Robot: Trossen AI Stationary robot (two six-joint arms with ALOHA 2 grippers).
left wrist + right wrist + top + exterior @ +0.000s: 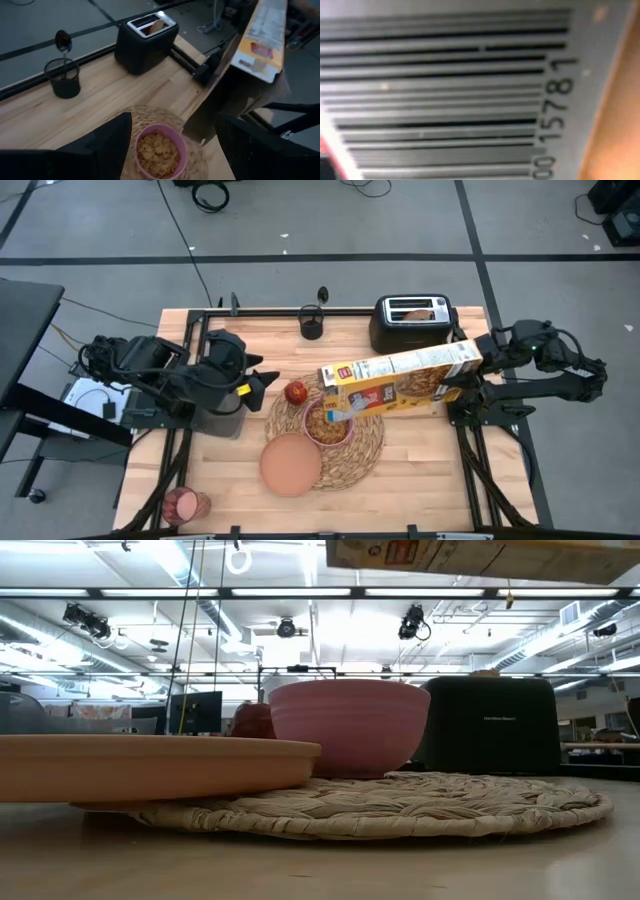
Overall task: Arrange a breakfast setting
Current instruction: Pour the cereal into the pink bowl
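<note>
A: What does the right gripper (468,372) hold?
B: It is clamped on the cereal box (400,377), tipped at centre frame above the pink bowl (328,423), which has cereal in it.

A: And the left gripper (172,145)?
B: Fingers apart, empty, left of centre.

A: The setting?
B: The bowl sits on the straw placemat (362,448); the plate (290,463) overlaps the mat's lower left edge; the apple (296,392) is at its upper left. The pink cup (183,505) stands lower left; toast (424,310) sits in the toaster (411,321), top centre.
</note>
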